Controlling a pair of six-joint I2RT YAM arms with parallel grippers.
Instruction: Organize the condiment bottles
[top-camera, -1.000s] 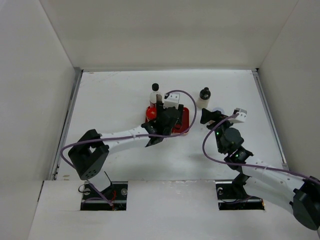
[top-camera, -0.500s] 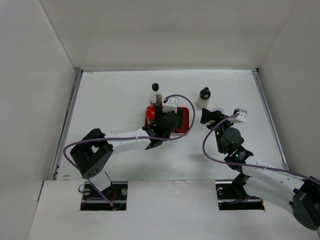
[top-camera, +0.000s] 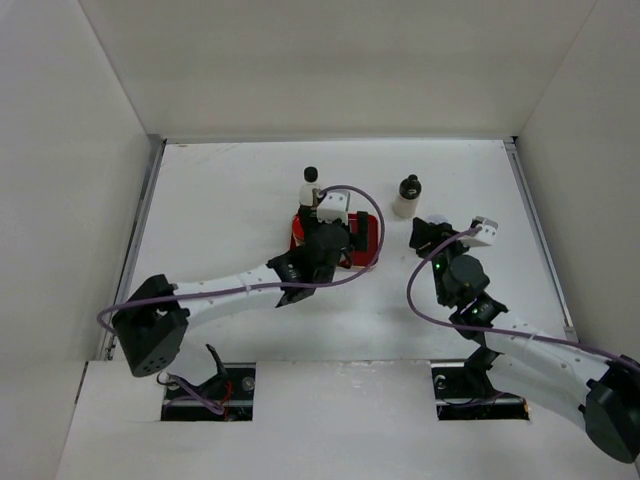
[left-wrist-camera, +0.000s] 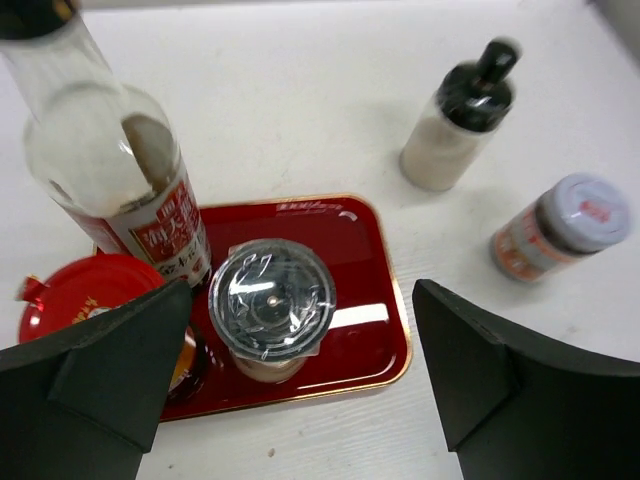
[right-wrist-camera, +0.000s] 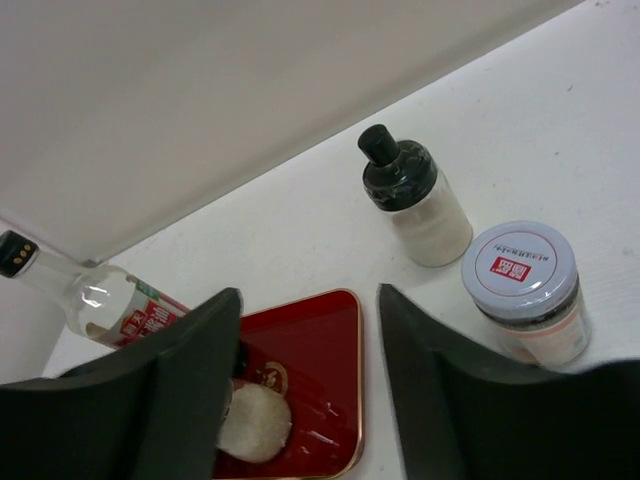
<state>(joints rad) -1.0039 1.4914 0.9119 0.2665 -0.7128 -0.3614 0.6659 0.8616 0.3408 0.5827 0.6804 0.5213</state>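
I see a red label with white Chinese characters on the tall clear bottle (left-wrist-camera: 120, 170), but I cannot make them out. The grey-lidded shaker (right-wrist-camera: 520, 285) carries a red square mark with white print on its top, also too small for me to read

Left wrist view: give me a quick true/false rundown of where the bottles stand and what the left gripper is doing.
The metal-capped shaker stands on the red tray. True.
The left gripper is shut on something. False: its jaws stand open, holding nothing.
The squat black-capped bottle sits on the tray. False: it stands on the table, beyond the tray.
The grey-lidded jar stands on the table, off the tray. True.
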